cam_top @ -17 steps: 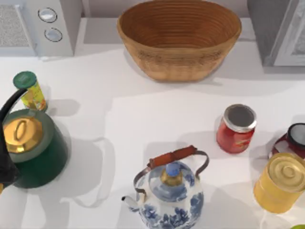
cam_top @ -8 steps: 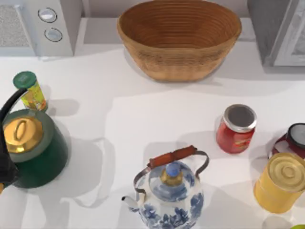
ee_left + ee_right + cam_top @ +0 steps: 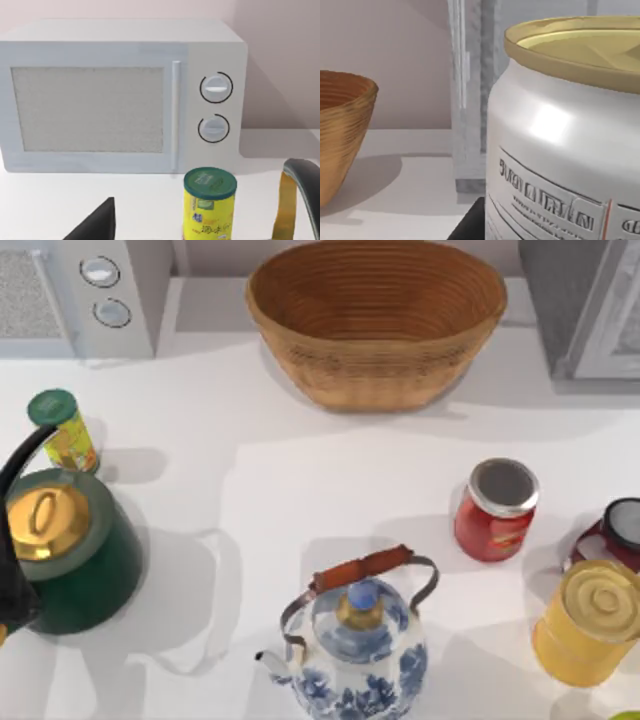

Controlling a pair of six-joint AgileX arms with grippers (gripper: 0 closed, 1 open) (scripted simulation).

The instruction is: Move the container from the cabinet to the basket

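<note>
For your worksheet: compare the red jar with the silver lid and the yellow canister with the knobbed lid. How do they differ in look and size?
The red jar with the silver lid is smaller and squatter than the yellow canister with the knobbed lid. The jar's lid is flat grey-silver; the canister's is gold with a raised centre knob. The jar stands nearer the woven wicker basket than the canister does. Both stand upright and closed on the table's right side.

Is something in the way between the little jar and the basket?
Nothing visible. In the right wrist view, just white table lies between the container and the basket; the cabinet stands behind.
</note>
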